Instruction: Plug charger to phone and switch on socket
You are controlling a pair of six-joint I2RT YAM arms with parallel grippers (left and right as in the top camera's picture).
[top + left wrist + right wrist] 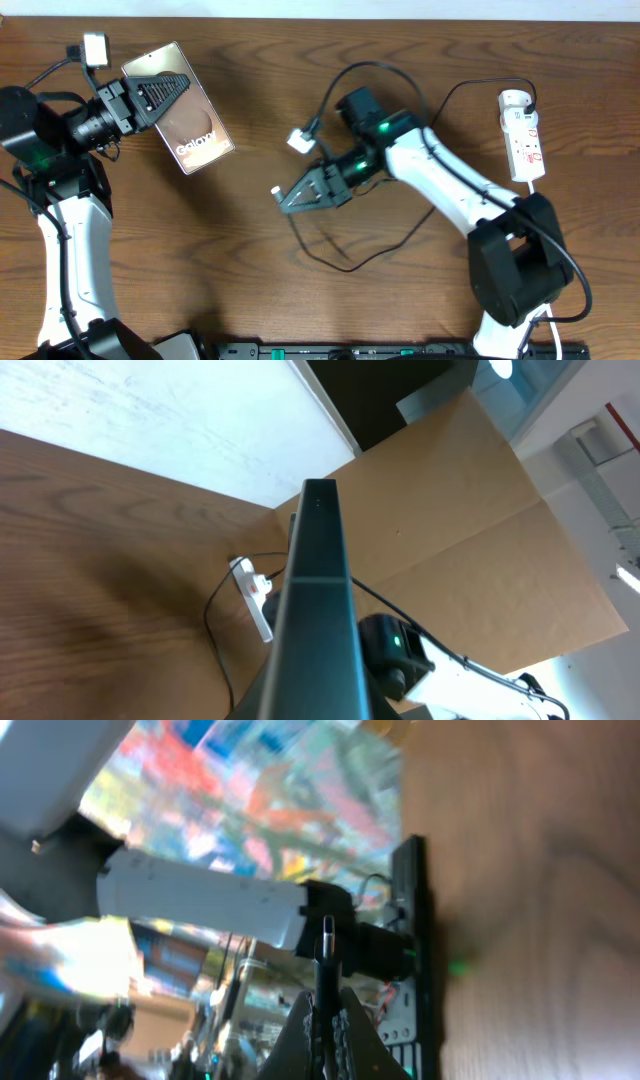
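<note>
- Small rectangular bronze-brown smartphone (pixel 197 128) with white "Galaxy" lettering: over the tabletop's far left corner, face up to the overhead camera, edge-on in the left wrist view (pixel 320 595).
- Left gripper (pixel 178 86): black two-finger pincer, clamped on the phone, one finger lying across its face.
- Long thin black charger cable (pixel 352 268): loops over the middle of the tabletop, one run leading toward the far right corner.
- Charger's small plug tip (pixel 275 190): juts from the right gripper toward the left edge, well apart from the phone.
- Right gripper (pixel 288 194): black pincer at mid-tabletop, fingers together, pinching the cable just behind the tip (pixel 327 935).
- Narrow white power strip (pixel 522 135) with red markings: flat near the far right corner, lengthwise along the right edge; a black lead meets its far end.
</note>
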